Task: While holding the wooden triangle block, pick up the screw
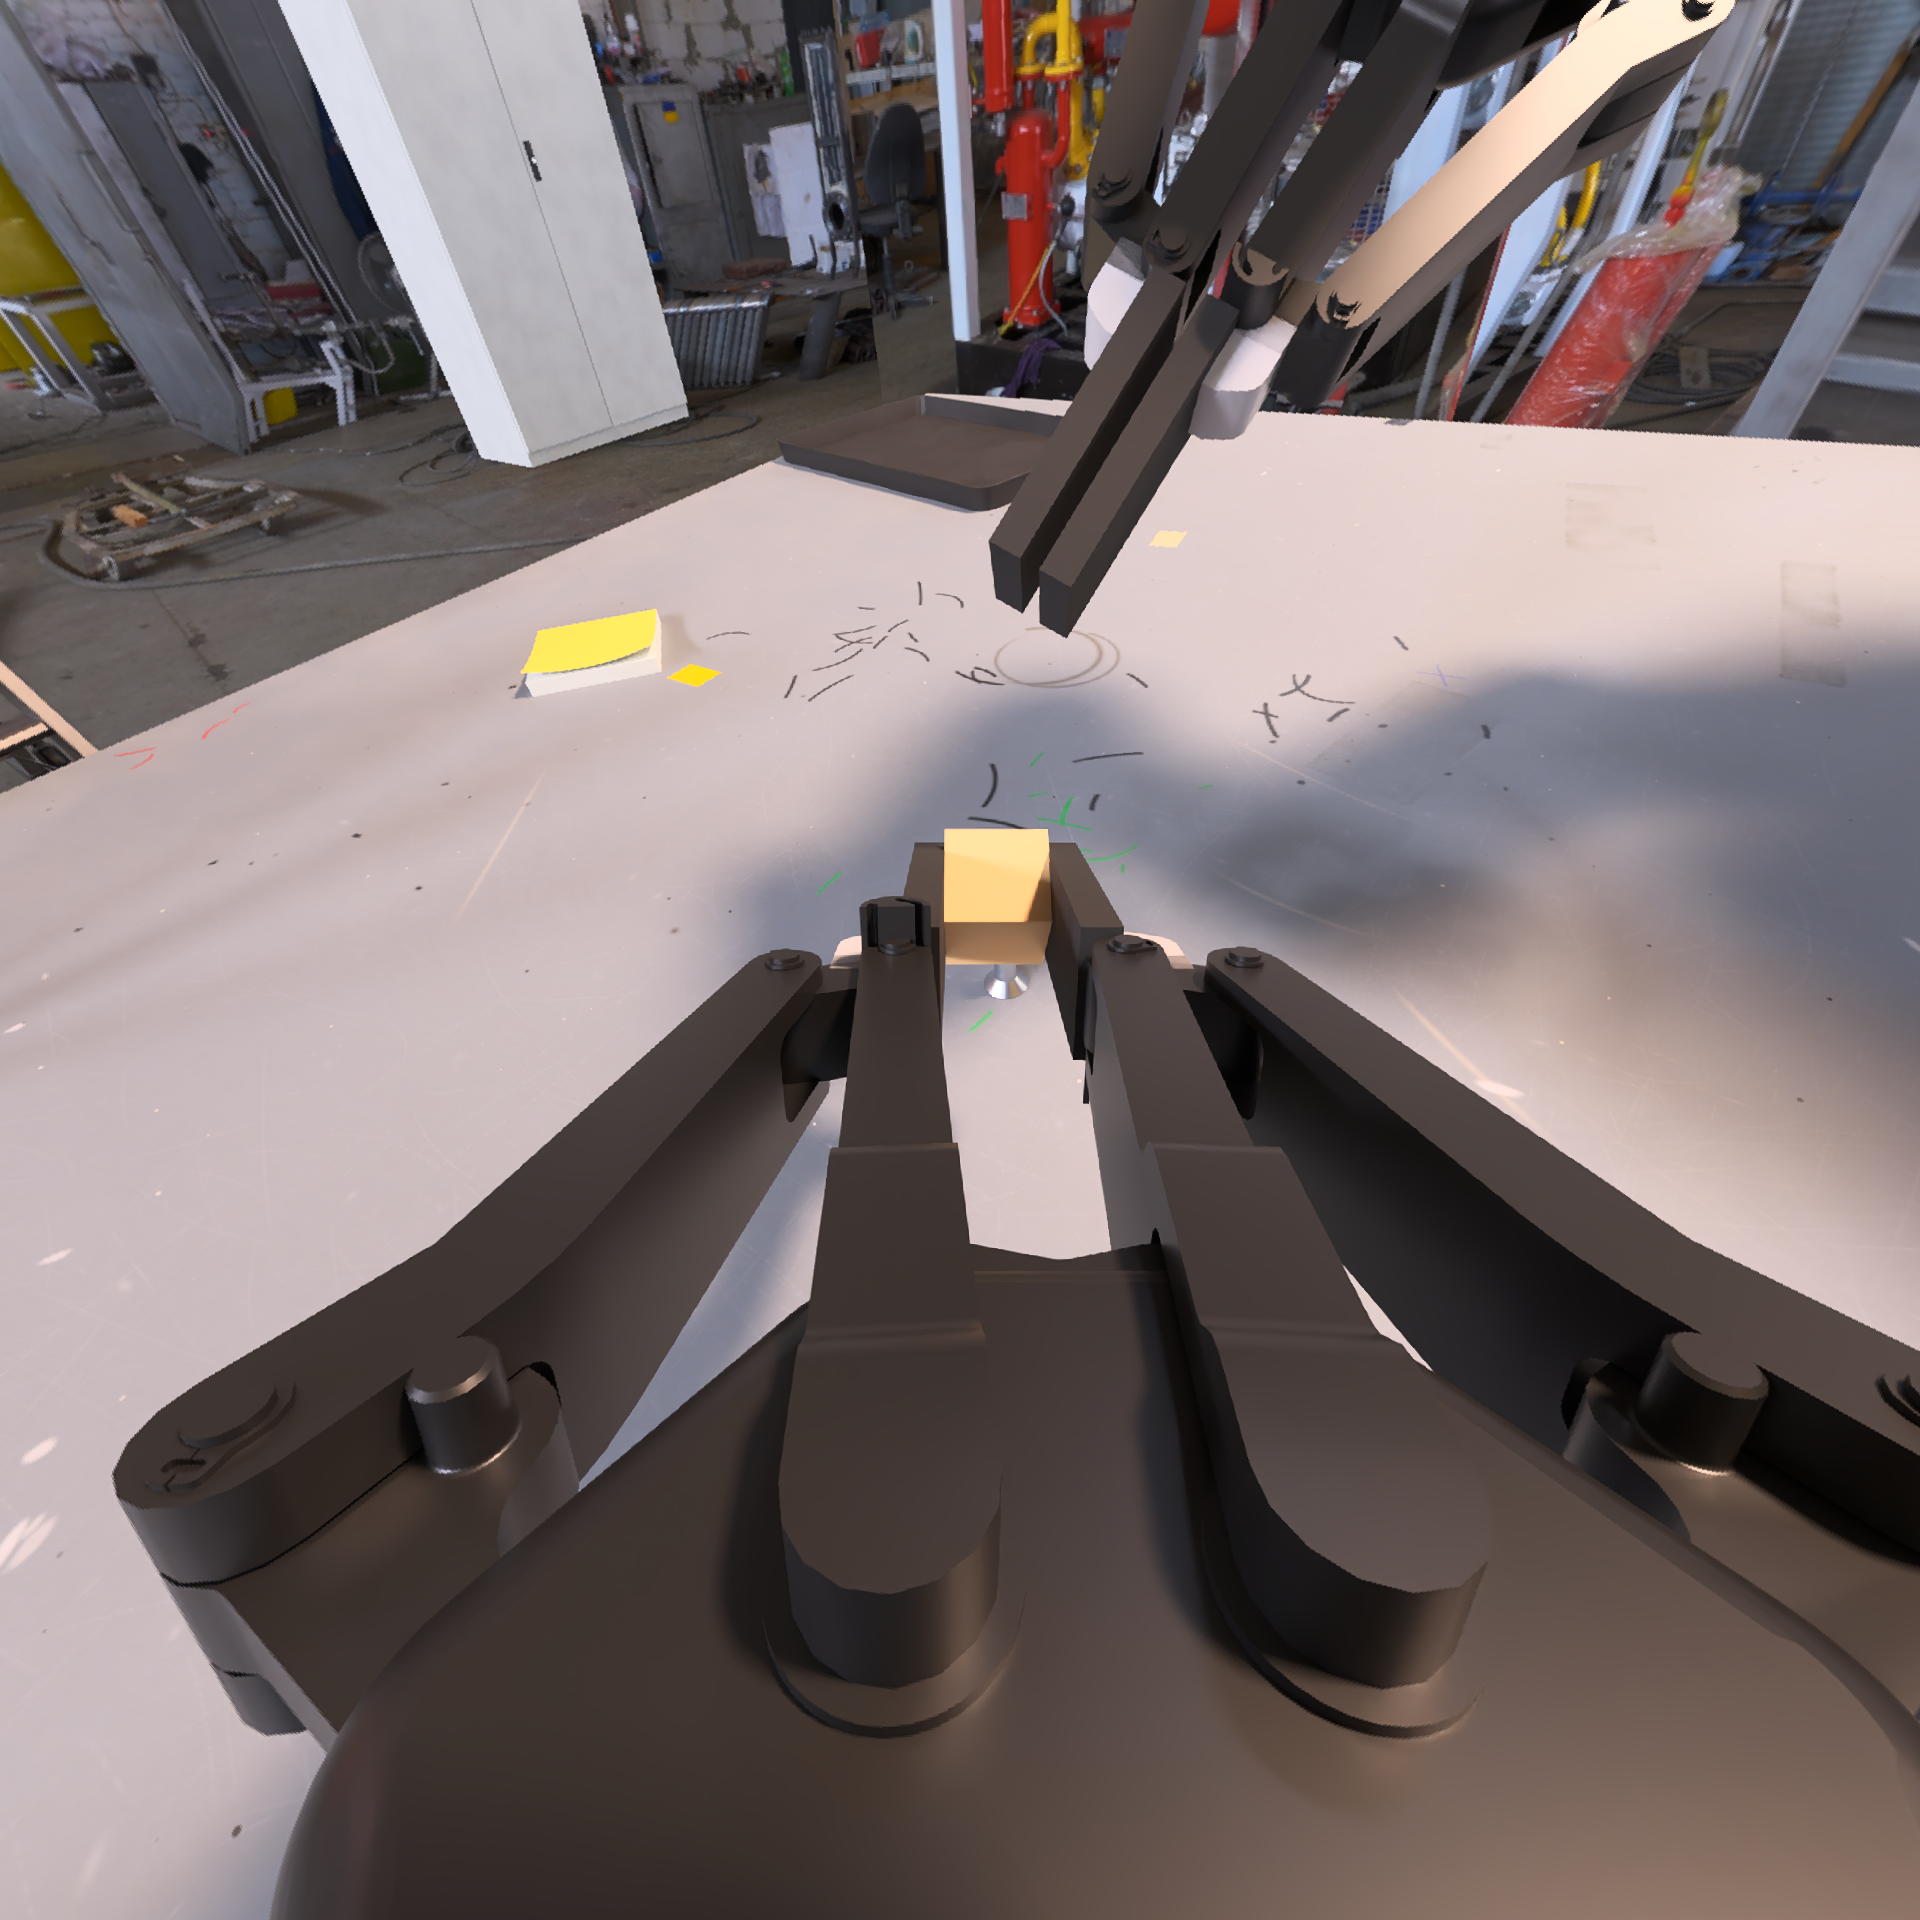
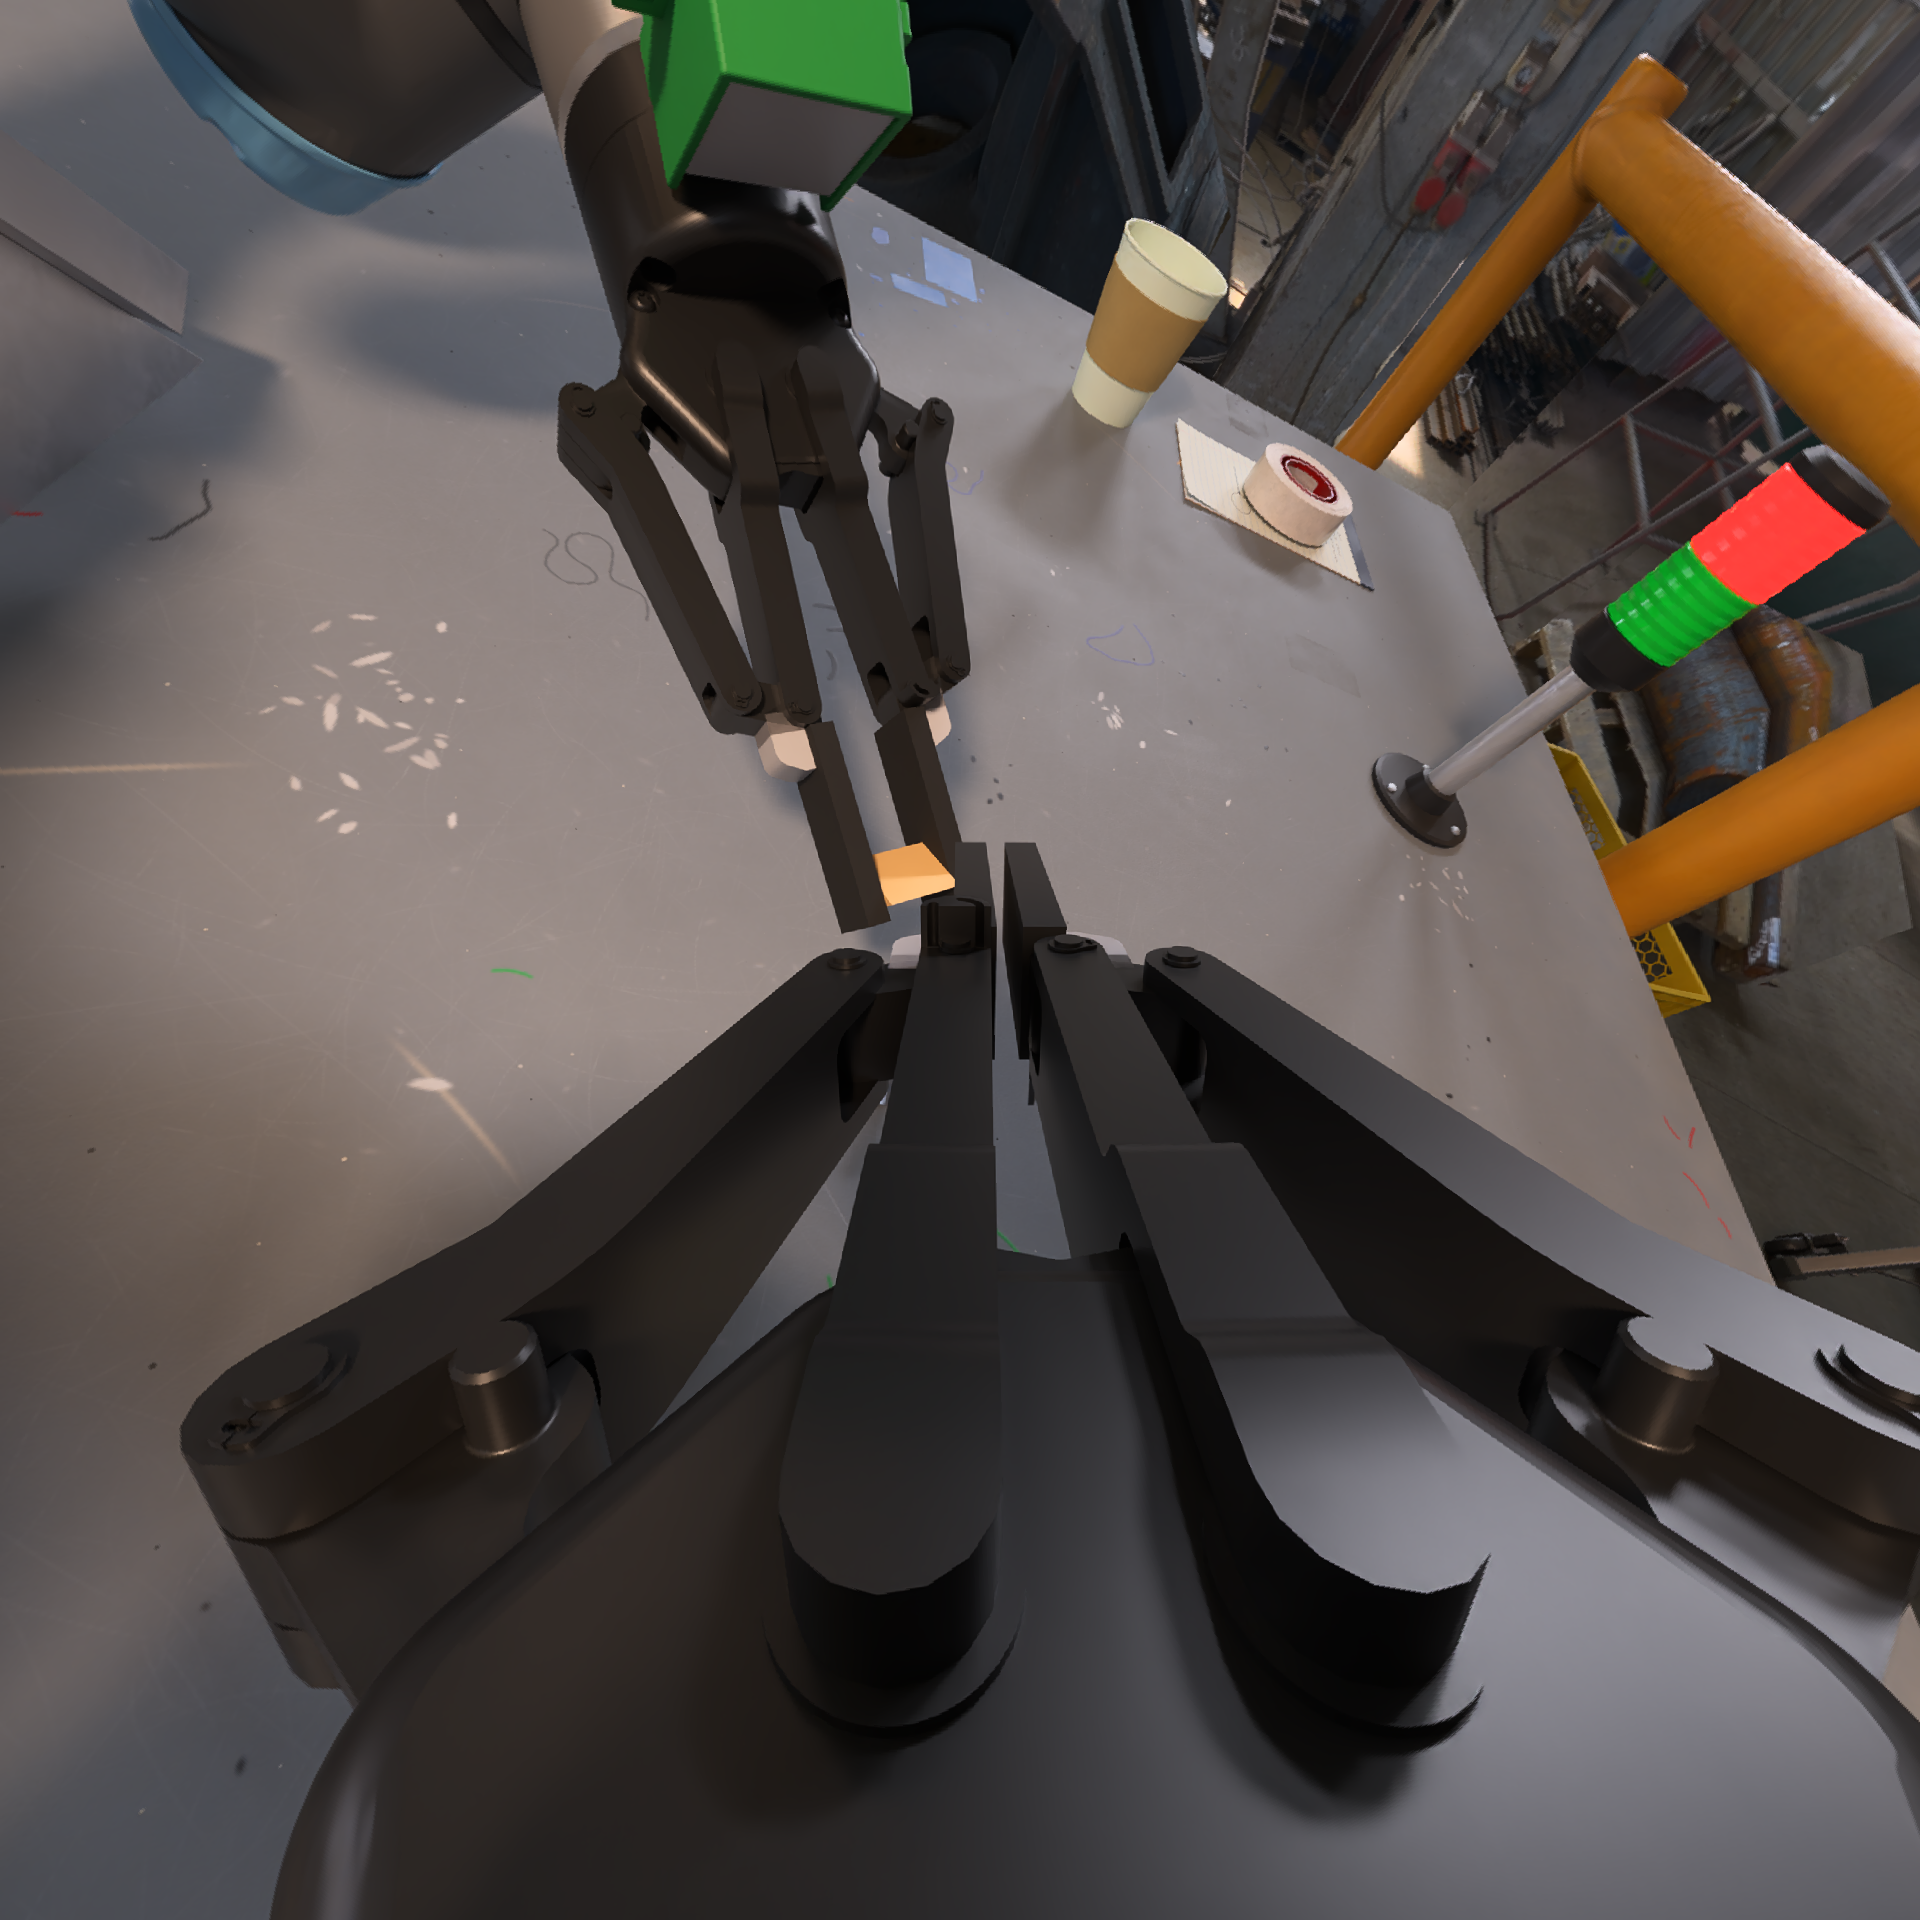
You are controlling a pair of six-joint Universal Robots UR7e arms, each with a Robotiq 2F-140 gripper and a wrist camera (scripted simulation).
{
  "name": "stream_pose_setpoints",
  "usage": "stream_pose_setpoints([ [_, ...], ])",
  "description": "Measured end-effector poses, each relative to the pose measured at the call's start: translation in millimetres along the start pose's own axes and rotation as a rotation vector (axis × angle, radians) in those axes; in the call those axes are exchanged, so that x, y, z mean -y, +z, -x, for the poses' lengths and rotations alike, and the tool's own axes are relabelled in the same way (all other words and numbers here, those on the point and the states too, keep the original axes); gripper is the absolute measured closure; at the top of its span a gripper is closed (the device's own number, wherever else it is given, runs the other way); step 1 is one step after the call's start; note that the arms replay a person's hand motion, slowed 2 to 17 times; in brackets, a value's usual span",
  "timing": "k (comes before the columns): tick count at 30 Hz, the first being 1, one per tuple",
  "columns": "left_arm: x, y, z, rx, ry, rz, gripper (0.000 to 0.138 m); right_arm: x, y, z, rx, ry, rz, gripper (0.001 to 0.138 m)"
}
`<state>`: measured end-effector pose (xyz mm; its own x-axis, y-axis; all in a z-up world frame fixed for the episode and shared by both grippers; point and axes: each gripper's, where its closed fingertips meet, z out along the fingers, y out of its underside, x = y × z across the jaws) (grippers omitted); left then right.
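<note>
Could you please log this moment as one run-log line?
left gripper: shut on wooden block | right gripper: shut, empty | screw: on table

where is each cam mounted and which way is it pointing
Left wrist view: on the left gripper, looking along its jaws, shut on the wooden block, across the table; the screw lies underneath.
Right wrist view: on the right gripper, jaws shut, facing the paper cup.
Shared: the block, both grippers.
</note>
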<state>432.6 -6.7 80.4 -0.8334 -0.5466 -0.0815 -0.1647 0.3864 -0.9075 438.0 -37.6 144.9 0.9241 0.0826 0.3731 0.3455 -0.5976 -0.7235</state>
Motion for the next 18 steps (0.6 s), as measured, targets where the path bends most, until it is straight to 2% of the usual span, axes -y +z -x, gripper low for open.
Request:
stream_pose_setpoints([
  [18, 5.7, -2.7, -0.1, -0.008, -0.011, -0.039, 0.113, 3.4, -3.7, -3.0, -0.004, 0.030, -0.029, 0.134],
])
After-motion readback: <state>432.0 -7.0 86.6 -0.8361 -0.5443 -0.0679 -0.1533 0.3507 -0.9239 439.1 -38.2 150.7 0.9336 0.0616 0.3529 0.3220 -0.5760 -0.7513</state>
